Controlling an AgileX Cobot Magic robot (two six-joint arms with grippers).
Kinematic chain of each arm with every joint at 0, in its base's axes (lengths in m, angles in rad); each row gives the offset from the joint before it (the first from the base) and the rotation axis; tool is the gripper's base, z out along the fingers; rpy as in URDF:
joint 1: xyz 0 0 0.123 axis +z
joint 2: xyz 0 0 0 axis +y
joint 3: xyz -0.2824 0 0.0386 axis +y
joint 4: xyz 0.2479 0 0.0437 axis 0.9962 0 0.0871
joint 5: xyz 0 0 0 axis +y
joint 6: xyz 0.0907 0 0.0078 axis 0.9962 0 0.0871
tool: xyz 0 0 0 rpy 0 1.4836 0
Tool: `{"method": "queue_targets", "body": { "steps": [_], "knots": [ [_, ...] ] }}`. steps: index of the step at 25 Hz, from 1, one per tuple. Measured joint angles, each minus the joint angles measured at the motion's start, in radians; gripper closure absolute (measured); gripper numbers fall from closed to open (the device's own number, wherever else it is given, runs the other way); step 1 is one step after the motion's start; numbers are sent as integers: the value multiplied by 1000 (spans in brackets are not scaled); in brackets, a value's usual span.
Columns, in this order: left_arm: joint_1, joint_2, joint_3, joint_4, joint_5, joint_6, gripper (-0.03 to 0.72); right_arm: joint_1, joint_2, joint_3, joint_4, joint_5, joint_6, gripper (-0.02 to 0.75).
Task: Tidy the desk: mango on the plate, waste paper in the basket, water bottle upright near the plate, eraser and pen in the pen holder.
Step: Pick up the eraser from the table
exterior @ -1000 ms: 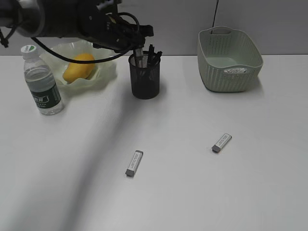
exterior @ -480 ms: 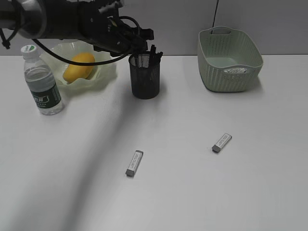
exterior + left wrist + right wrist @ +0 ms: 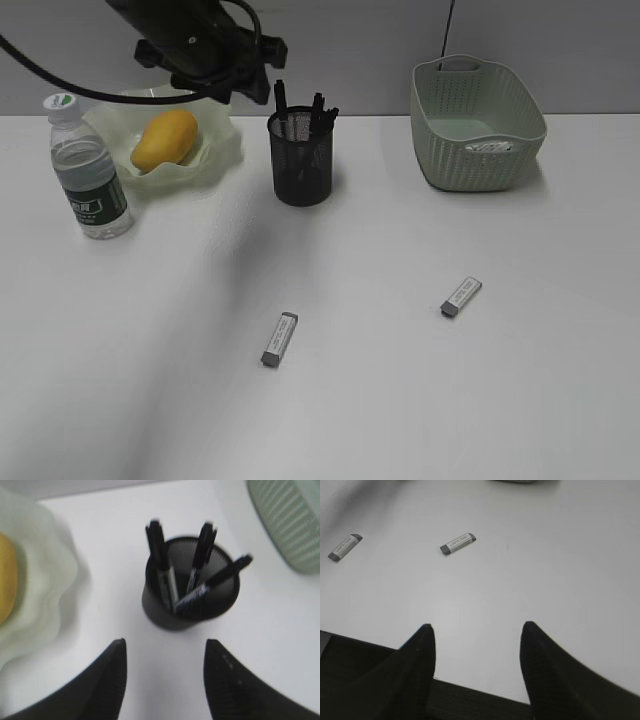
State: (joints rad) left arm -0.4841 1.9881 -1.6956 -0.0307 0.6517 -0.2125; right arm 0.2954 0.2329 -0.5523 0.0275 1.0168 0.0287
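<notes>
White desk (image 3: pixel 400 400), two erasers (image 3: pixel 279 339) well apart

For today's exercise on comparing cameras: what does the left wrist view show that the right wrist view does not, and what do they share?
Only the left wrist view: the black wire-mesh pen holder with several black pens standing in it, the pale green ruffled plate, an edge of the yellow-orange mango, and a corner of the pale green woven basket.

Only the right wrist view: two small grey-and-white erasers lying apart.

Both: the white desk and an open, empty gripper.
</notes>
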Motion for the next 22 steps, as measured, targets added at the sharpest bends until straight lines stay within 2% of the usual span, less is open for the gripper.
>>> {"method": "queue_targets", "body": {
  "steps": [5,10,16,22],
  "knots": [
    [0,-56,0,49,322,70,305,0,0,0,0,0,0,302],
    [20,-81,-1,55,512,98,305,0,0,0,0,0,0,302],
    [82,-95,11,54,561,101,305,0,0,0,0,0,0,302],
    [164,-248,147,52,561,101,305,0,0,0,0,0,0,302]
  ]
}}
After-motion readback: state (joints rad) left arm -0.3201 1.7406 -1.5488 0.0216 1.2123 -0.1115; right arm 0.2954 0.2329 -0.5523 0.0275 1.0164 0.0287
